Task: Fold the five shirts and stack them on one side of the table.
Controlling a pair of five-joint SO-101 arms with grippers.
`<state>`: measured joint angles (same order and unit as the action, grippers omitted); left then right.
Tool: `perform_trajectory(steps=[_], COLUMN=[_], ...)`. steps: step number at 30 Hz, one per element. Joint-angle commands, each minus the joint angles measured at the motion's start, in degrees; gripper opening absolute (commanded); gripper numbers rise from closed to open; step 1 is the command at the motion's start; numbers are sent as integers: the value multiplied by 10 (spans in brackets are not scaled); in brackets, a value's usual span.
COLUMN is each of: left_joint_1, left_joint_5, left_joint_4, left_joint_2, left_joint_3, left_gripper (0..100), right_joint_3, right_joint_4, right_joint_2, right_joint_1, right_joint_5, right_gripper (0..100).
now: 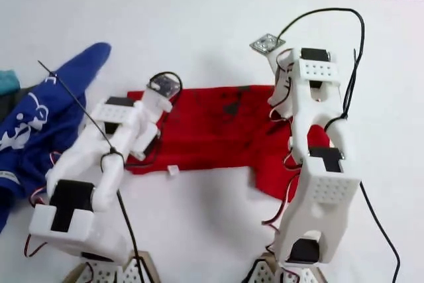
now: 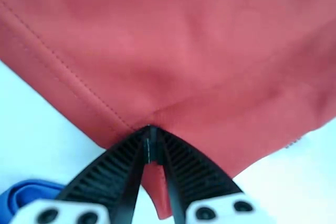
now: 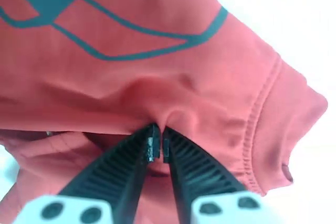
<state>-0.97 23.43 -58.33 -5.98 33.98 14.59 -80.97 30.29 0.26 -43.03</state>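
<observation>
A: Red shirt [image 1: 218, 130], where was it?
B: Mid worktop [image 1: 199, 24], spread flat between the two arms. Its far edge ran fairly straight left to right. The near edge was straight too, then one flap dropped nearer at the right, by the right arm. A white tag [image 1: 173, 170] stuck out at the near edge.

A: Left gripper [image 2: 149, 145]?
B: Closed tight on the red shirt, right at its stitched left hem. A small fold of cloth was pinched between the tips.

A: Right gripper [image 3: 156, 145]?
B: Also clamped on the red shirt. The cloth puckered up into the tips, near a ribbed hem on the shirt's right side.

A: Other shirts?
B: Blue shirt [image 1: 46, 111] lay crumpled at the left, just beside the left arm. In the left wrist view a strip of white worktop sat between blue and red. A teal cloth [image 1: 8, 83] poked in at the left edge, touching the blue one.

A: Room to move?
B: A wide band of white worktop lay far of the red shirt, up to the far edge. More lay to the right of the right arm, and near, between the two arm bases. A black cable [image 1: 358, 38] looped over the far right part.
</observation>
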Motion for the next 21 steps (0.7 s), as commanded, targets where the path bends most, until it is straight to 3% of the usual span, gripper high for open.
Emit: perform_trajectory(steps=[1, 9, 15, 21], left_joint_1=[-4, -4, -4, -4], left_joint_5=[5, 5, 5, 5], left_joint_4=[20, 21, 21, 21], left_joint_2=[-4, -4, -4, -4], left_joint_3=[-10, -11, -11, -10], left_gripper=[26, 26, 26, 26], right_joint_3=[26, 25, 20, 20], right_joint_4=[-25, -44, -50, -39], right_joint_2=[-10, -95, -75, -30], right_joint_1=[-6, 6, 6, 5], right_joint_5=[5, 5, 3, -1], right_gripper=[24, 28, 185, 191])
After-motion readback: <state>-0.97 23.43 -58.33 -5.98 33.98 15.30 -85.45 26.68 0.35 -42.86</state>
